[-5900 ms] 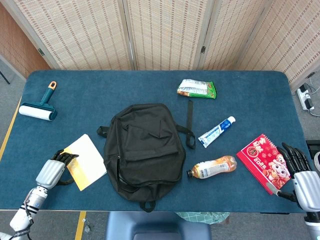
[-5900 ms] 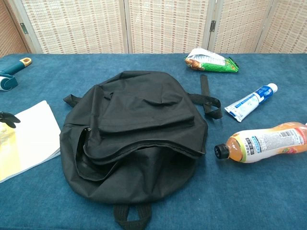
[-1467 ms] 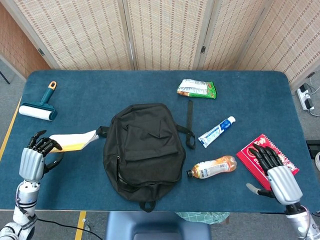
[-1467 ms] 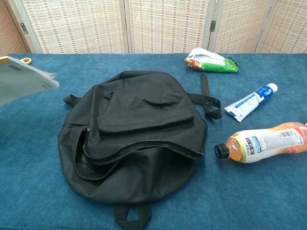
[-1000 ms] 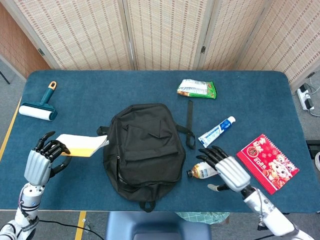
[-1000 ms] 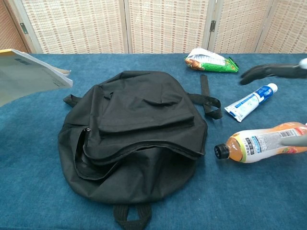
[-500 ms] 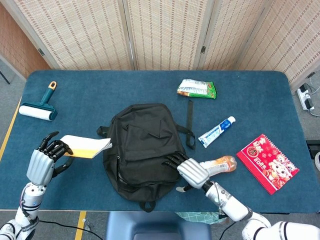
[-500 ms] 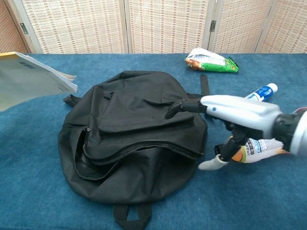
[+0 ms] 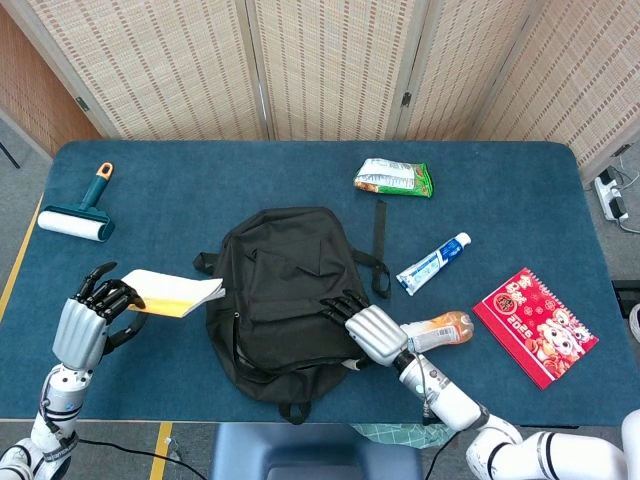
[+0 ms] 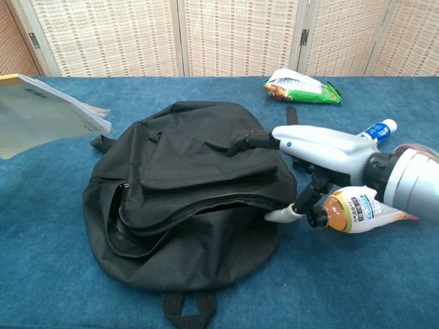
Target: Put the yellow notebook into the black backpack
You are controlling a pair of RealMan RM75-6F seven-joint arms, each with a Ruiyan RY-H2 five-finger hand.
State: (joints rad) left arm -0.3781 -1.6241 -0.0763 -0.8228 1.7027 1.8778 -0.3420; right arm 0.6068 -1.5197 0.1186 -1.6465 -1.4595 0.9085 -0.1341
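Moving open right hand [image 9: 372, 331] to backpack's opening

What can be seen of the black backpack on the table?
The black backpack lies flat on the blue table, mid-front. It looks like soft matte fabric, with a front pocket, a loop handle at the near edge and straps trailing on the far side. Its main zipper gapes open along the near left. The right hand is moving at its right side.

the left hand [image 9: 85, 325] is raised at the near left, fingers curled around the edge of the yellow notebook [image 9: 175, 293] it holds; the right hand [image 9: 372, 332] reaches in from the near right, fingers spread, moving to the opening of the black backpack [image 9: 285, 300]
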